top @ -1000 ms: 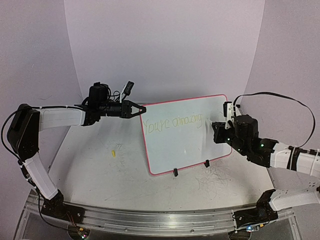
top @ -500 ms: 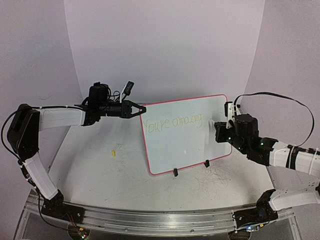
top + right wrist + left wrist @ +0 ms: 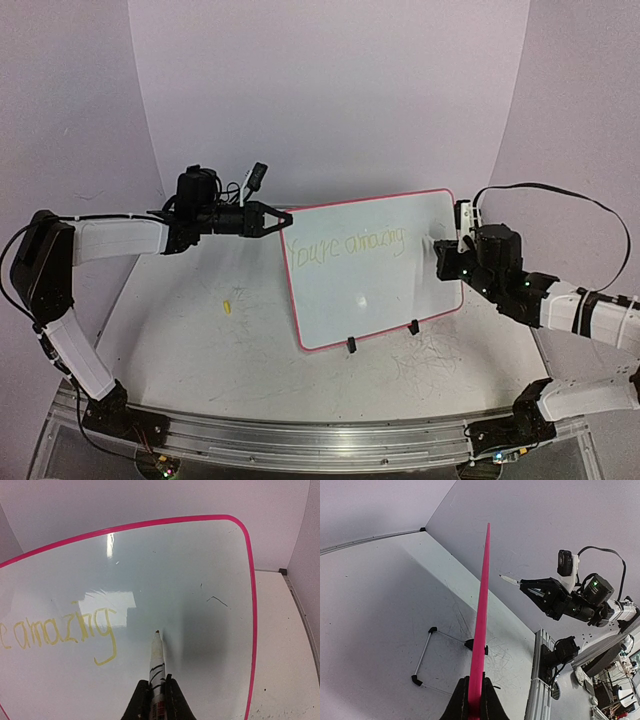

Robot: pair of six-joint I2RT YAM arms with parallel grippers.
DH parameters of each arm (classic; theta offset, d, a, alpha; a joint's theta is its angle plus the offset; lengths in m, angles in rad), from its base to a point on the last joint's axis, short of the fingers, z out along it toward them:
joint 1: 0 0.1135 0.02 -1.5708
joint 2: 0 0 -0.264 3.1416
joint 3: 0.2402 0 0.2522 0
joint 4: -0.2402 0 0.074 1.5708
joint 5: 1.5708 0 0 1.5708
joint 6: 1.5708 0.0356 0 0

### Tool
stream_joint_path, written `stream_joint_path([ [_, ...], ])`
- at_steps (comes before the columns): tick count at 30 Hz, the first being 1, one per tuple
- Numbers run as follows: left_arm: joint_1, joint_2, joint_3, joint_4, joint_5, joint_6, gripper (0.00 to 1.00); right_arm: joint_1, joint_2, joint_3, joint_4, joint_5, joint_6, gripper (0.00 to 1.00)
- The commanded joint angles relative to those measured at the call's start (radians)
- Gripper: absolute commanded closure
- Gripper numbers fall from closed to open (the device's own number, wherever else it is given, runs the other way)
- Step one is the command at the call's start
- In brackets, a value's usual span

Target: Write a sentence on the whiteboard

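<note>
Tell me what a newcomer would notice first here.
The pink-edged whiteboard, propped up at the middle of the table, draws the eye first, with the yellow sentence "You're amazing" across its upper part. The left arm has its jaws shut on the board's left edge. The right arm holds a marker in its jaws, tip just right of the final g.

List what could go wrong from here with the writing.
The left gripper pinches the pink-bordered white rectangular whiteboard at one edge only, so pressing the thin pale marker pen in the right gripper may swing it. The faint yellow sentence barely contrasts, and further words may be unreadable.
</note>
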Motion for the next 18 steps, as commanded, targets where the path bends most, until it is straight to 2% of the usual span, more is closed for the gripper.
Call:
stream_joint_path([
  [1,0.004,-0.026,-0.022,-0.048,-0.105,-0.012,1.0,-0.017,0.0,0.045,0.05,-0.05,-0.026,1.0],
  [18,0.001,-0.041,-0.029,-0.057,-0.133,0.044,1.0,-0.022,0.113,0.133,0.115,-0.069,-0.046,1.0],
])
